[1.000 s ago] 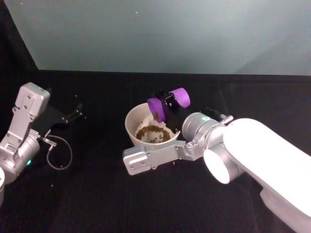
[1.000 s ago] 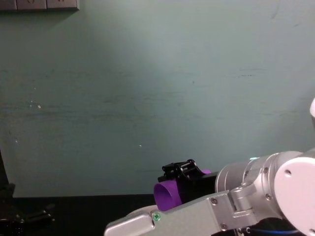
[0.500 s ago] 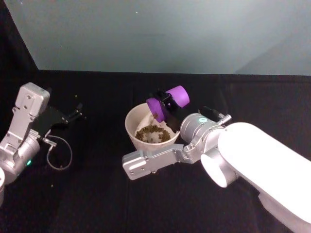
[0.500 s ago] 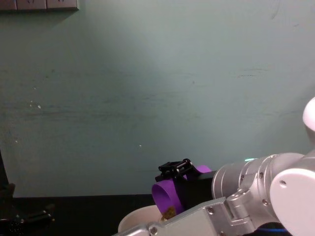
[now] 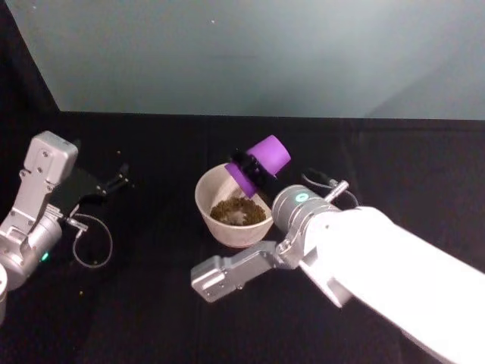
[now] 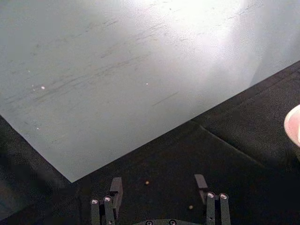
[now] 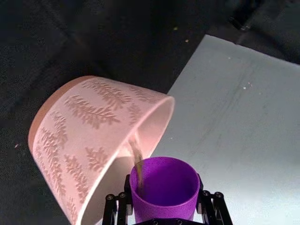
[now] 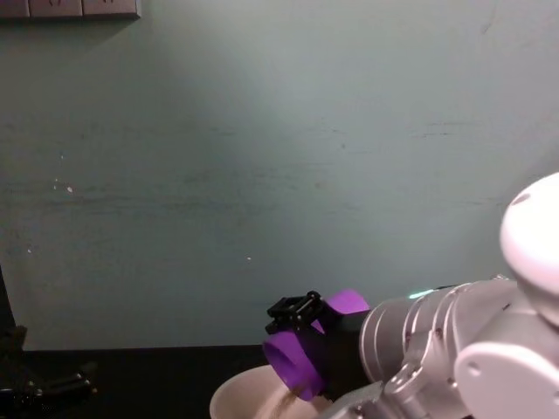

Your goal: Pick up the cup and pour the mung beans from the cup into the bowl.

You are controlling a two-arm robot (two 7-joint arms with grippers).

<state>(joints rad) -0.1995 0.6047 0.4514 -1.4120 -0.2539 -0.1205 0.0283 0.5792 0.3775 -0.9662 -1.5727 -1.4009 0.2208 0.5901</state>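
While its jaws clamp tight on the tilted cup (image 5: 267, 154) at the head view's centre, the right gripper (image 5: 248, 167) holds it mouth-down over the bowl (image 5: 201, 199), with mung beans (image 7: 137, 157) streaming in. The left gripper (image 5: 115, 180) rests at mid-left, fingers spread apart.

A: From where is the table (image 5: 136, 318) seen?
B: It is looked down on from the head, forward and from well above; from the chest it is viewed low, facing the wall (image 8: 262, 175).
A: What is shared?
B: By head, chest and, very near, right wrist views the cup (image 5: 258, 161) and the bowl (image 5: 208, 220) are caught.
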